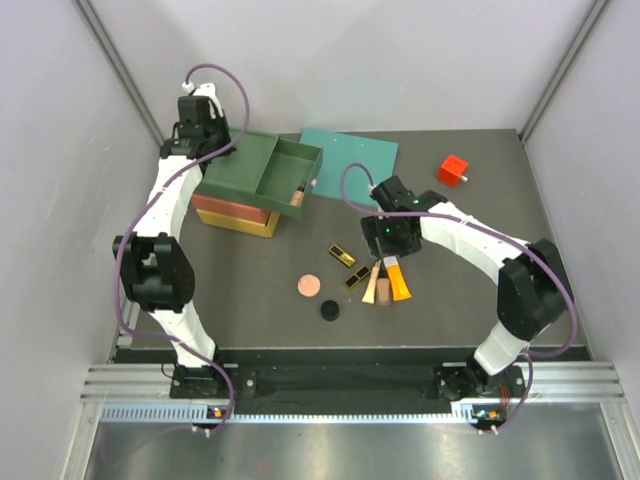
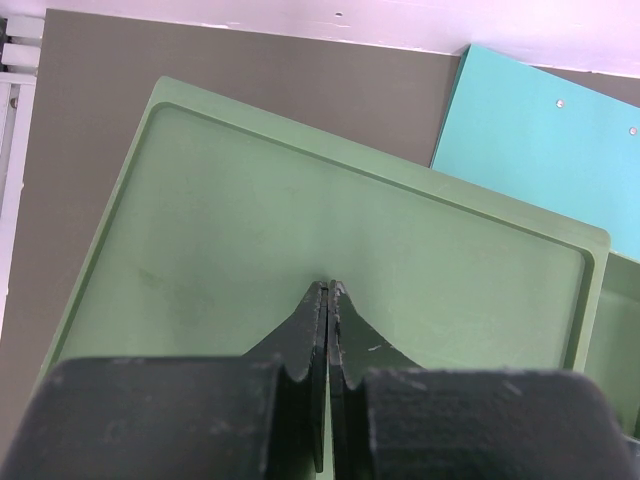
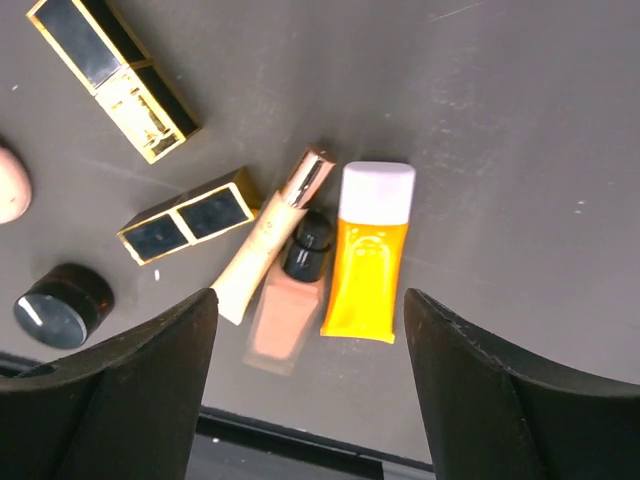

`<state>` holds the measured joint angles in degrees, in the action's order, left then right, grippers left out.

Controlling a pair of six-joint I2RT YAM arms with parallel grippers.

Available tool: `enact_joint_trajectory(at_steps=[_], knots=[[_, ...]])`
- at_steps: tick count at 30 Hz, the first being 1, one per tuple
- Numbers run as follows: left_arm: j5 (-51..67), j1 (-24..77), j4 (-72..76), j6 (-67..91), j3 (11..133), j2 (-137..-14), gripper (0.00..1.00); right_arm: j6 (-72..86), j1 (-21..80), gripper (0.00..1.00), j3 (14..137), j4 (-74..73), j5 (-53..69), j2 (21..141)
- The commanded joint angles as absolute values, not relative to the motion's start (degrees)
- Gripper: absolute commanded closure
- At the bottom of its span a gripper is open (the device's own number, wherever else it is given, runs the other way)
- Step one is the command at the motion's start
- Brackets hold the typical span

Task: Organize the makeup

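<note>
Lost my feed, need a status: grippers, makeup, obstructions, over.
Left gripper shut over green box. Right gripper open, empty, near orange tube. Beige tube, brown bottle lie close beside it.

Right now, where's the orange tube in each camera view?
Top external: orange tube, right of centre, rightmost of three tubes lying together.
Left wrist: not in it; only the green box and teal mat show.
Right wrist: near centre, white cap up.
Shared landmark: black jar, left of and below the tube in both views that show it.
</note>
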<state>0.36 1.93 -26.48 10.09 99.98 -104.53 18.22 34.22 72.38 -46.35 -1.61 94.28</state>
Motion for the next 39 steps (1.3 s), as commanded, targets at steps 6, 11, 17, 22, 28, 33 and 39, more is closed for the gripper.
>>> enact_joint_trajectory(at_steps=[6, 11, 17, 22, 28, 33, 39], knots=[[-0.26, 1.85, -39.46, 8.96, 94.57, -108.81, 1.0, 19.86, 33.92, 0.35, 69.52, -43.86, -9.92, 96.5], [-0.26, 1.85, -39.11, 8.96, 93.87, -108.54, 1.0, 20.65, 33.84, 0.41, 67.85, -41.93, -10.81, 98.79], [-0.26, 1.85, -39.11, 8.88, 93.96, -108.37, 1.0, 20.92, 33.84, 0.41, 67.06, -38.41, -10.46, 100.98], [-0.26, 1.85, -39.2, 8.88, 93.96, -108.37, 1.0, 20.57, 33.58, 0.42, 67.41, -35.6, -10.02, 104.14], [-0.26, 1.85, -39.11, 8.88, 93.69, -108.19, 1.0, 19.78, 33.4, 0.74, 66.89, -33.84, -8.35, 105.04], [-0.26, 1.85, -39.11, 8.88, 93.43, -108.19, 1.0, 19.6, 32.61, 0.96, 67.14, -33.13, -9.32, 101.52], [-0.26, 1.85, -39.11, 8.88, 93.6, -108.37, 1.0, 18.81, 31.99, 0.98, 73.81, -34.89, -8.53, 98.0]])
